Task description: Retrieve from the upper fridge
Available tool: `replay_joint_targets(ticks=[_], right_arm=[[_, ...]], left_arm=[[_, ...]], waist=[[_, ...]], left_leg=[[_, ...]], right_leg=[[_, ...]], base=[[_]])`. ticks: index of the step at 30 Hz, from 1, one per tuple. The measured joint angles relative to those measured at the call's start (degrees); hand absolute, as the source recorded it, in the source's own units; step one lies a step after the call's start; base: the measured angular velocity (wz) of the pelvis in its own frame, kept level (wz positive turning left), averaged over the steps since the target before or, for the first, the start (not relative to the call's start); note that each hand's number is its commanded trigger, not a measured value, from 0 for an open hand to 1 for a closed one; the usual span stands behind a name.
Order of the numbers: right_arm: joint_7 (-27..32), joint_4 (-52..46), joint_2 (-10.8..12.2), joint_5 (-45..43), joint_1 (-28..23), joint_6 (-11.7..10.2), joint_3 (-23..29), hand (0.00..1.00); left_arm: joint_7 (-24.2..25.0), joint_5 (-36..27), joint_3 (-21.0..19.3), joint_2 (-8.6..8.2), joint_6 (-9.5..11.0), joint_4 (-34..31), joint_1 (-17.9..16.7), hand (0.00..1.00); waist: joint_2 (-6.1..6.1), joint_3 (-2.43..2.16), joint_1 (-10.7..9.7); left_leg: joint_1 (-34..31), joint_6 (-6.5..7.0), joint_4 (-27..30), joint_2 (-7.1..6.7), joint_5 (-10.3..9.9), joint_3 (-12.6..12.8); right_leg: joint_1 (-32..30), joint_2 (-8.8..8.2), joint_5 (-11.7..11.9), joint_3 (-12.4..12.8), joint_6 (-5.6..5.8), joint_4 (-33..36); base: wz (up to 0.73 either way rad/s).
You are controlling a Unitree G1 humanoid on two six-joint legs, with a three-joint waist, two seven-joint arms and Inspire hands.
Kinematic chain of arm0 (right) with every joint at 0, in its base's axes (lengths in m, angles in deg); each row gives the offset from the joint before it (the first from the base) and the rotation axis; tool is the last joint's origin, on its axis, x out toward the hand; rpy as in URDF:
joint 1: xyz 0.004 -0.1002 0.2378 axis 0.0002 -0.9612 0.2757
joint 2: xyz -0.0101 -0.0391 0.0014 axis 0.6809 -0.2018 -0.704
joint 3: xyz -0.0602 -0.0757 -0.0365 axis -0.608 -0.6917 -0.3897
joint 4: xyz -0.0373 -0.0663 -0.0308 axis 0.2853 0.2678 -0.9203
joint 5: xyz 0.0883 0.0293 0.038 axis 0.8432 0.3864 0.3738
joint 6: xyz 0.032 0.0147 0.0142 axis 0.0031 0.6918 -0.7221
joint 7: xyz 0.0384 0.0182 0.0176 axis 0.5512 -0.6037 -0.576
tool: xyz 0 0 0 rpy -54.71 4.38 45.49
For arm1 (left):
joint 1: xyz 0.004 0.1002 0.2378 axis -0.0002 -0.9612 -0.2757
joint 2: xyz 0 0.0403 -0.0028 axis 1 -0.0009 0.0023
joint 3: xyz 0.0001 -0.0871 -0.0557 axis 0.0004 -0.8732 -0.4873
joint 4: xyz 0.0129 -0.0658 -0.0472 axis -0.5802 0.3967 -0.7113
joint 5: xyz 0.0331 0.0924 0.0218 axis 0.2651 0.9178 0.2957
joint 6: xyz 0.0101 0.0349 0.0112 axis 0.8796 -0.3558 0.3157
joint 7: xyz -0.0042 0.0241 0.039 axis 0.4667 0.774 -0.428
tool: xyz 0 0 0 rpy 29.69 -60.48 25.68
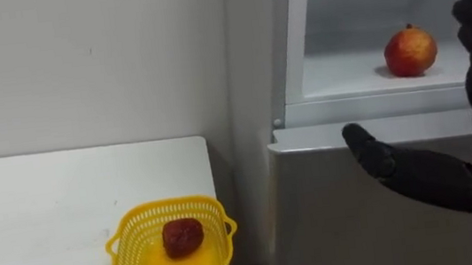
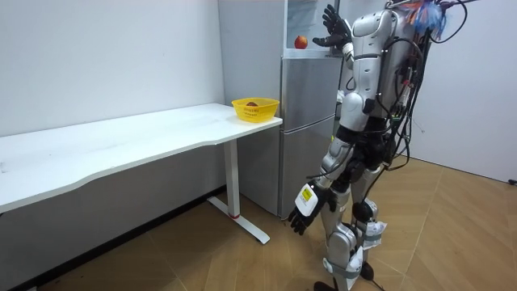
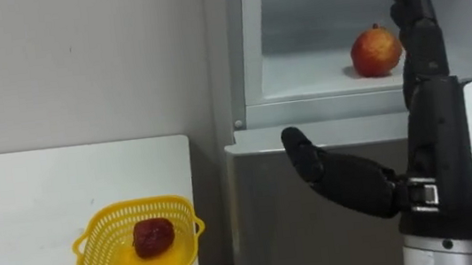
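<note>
On the white desk [image 1: 47,198], a yellow basket [image 1: 127,230] holds a dark red fruit [image 1: 182,237]. The pomegranate [image 1: 410,50] sits on the open upper fridge's shelf [image 1: 346,80]. The right hand [image 3: 437,136] is raised before it, fingers straight and apart, holding nothing. The left hand [image 2: 305,217] hangs loose-fingered by the thigh.

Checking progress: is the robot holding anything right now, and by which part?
Nothing. The right hand is open, apart from the fruit on the fridge shelf; the left hand hangs empty.

No lettering, number or sign can be read anywhere, neither on the silver fridge [image 1: 318,226], the yellow plastic mesh basket [image 1: 127,252] nor the white table [image 1: 47,198].
</note>
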Motion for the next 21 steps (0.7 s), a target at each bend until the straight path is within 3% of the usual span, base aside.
replay_joint_targets(ticks=[10, 21], right_arm=[[0.8, 0.1, -0.3, -2.3, 0.0, 0.1, 4.9, 0.00], [2.4, 3.5, -0.7, -1.7, 1.0, 1.8, 10.5, 0.00]], left_arm=[[1.2, 0.6, -0.7, 0.01, -0.7, -0.3, -0.2, 0.00], [1.8, 0.6, -2.6, 0.02, -1.7, -0.6, -1.5, 0.00]], waist=[[0.05, 0.07, -0.2], [-1.65, 0.33, -1.0]], left_leg=[[0.2, 0.00, -0.2, -0.03, 0.0, 0.1], [0.3, 0.00, -0.3, -0.14, 0.0, -0.5]], right_leg=[[0.1, -0.03, -0.1, 0.0, 0.08, 0.0], [0.5, -0.09, -0.4, -0.3, 0.22, 0.0]], base=[[0.00], [0.02]])
